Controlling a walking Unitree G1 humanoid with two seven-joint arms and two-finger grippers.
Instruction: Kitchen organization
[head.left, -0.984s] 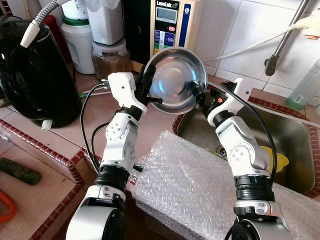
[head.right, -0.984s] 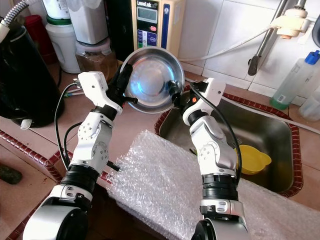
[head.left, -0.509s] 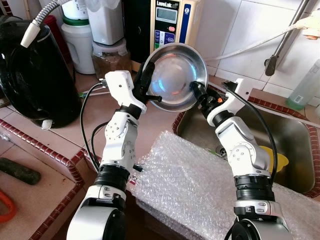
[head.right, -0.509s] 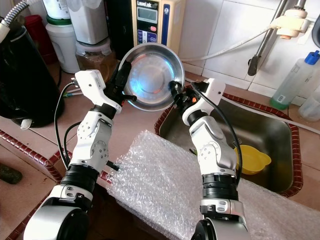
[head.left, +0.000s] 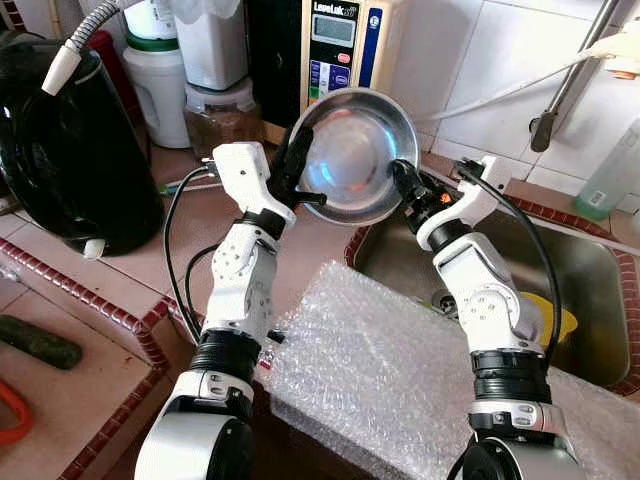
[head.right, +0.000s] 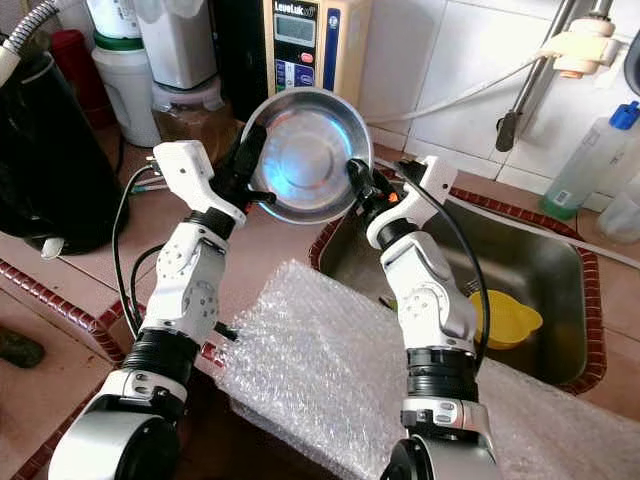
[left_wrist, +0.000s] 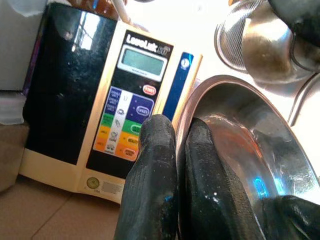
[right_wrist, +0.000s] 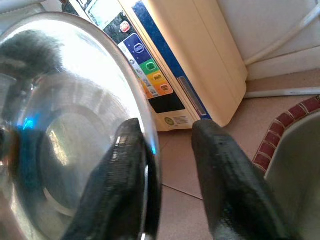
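Right claw opened since, bowl over tiled counter.

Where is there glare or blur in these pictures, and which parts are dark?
Left eye view: the steel bowl shows a blue-white reflection; the black appliance stays dark. Right wrist view: strong white glare on the bowl, and the near fingers are soft. Left wrist view: the wall above is overexposed.

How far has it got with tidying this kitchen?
Mid-job. The steel bowl is lifted off the counter: the left gripper pinches its rim, while the right gripper stands open at the opposite rim. Left: setting it down somewhere; a yellow item waits in the sink.
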